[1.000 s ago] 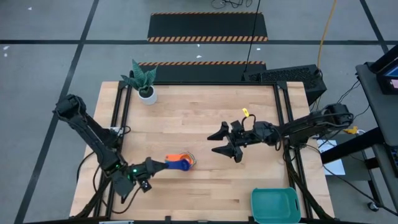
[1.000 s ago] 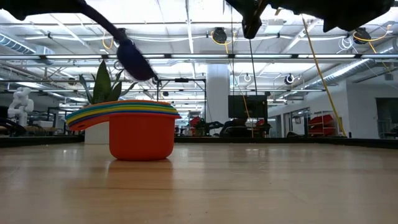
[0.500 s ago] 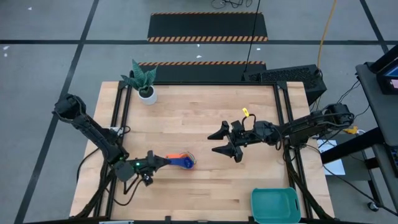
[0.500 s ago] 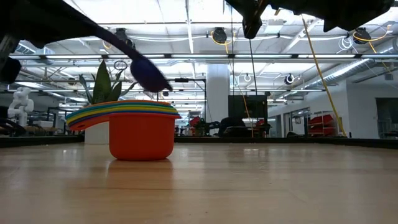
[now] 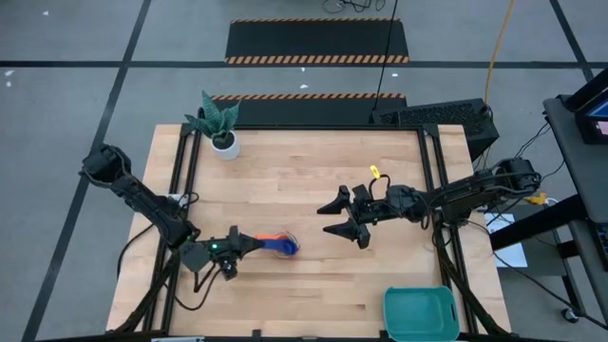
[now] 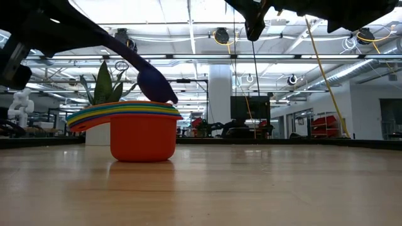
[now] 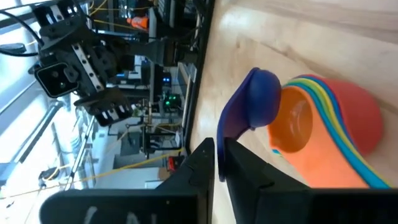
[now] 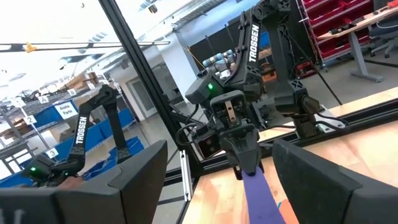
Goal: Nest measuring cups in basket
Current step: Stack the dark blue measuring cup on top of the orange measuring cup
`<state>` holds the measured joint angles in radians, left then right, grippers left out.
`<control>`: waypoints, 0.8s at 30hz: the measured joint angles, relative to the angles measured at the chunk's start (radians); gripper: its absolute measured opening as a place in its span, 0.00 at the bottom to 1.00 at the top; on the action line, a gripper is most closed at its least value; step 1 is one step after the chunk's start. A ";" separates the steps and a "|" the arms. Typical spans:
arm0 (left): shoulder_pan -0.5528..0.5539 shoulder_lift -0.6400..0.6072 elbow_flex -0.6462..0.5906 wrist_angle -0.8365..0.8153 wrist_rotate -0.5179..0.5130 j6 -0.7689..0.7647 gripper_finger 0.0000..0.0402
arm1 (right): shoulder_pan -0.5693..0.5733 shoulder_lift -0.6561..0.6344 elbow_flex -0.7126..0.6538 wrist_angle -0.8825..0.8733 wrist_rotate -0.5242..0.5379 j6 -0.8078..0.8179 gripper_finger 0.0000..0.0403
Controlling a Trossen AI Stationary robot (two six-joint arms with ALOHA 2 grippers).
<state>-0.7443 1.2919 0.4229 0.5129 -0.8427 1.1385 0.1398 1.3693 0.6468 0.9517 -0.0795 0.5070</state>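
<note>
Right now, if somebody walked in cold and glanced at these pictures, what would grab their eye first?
Probably the rainbow stack of cups on the table's left side, with the left tool holding a navy cup by its handle just over the stack. Next, the right tool, wide open, hanging above mid-table. The teal basket sits apart at the front right corner.
</note>
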 joint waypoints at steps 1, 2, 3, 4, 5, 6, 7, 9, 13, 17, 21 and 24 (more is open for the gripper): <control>0.000 0.000 0.000 0.000 0.000 0.000 0.10 | 0.000 0.000 0.000 0.000 0.000 0.000 0.70; 0.000 0.000 0.000 -0.005 0.000 -0.002 0.11 | 0.000 0.000 0.000 0.000 0.000 0.000 0.70; 0.000 0.000 0.000 -0.012 0.000 -0.004 0.11 | 0.000 0.000 0.000 0.000 0.000 0.000 0.70; 0.000 0.000 0.000 -0.020 0.000 -0.006 0.11 | 0.000 0.000 0.000 0.000 0.000 0.000 0.70; 0.000 0.000 0.000 -0.026 -0.003 -0.011 0.11 | 0.000 0.000 0.000 0.000 0.000 0.000 0.70; 0.000 0.000 0.000 -0.034 -0.005 -0.016 0.11 | 0.000 0.000 0.000 0.000 0.000 0.001 0.70; 0.001 0.000 0.000 -0.043 -0.012 -0.019 0.11 | 0.000 0.000 0.000 0.000 0.000 0.001 0.70; 0.001 0.000 0.000 -0.061 -0.027 -0.025 0.11 | 0.000 0.000 0.000 -0.002 0.000 0.001 0.70; 0.001 0.000 0.000 -0.076 -0.030 -0.046 0.11 | 0.000 0.000 0.000 -0.006 0.000 0.001 0.70; 0.001 0.000 0.000 -0.079 -0.030 -0.075 0.12 | 0.000 0.000 0.000 -0.006 0.000 0.000 0.70; 0.001 0.000 0.000 -0.123 -0.029 -0.109 0.12 | 0.000 0.000 0.000 -0.007 0.000 0.001 0.70; 0.006 -0.006 0.000 -0.165 -0.021 -0.170 0.12 | 0.006 0.000 0.000 -0.007 0.000 -0.002 0.70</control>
<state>-0.7383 1.2857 0.4232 0.3483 -0.8639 0.9685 0.1454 1.3693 0.6468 0.9444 -0.0796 0.5054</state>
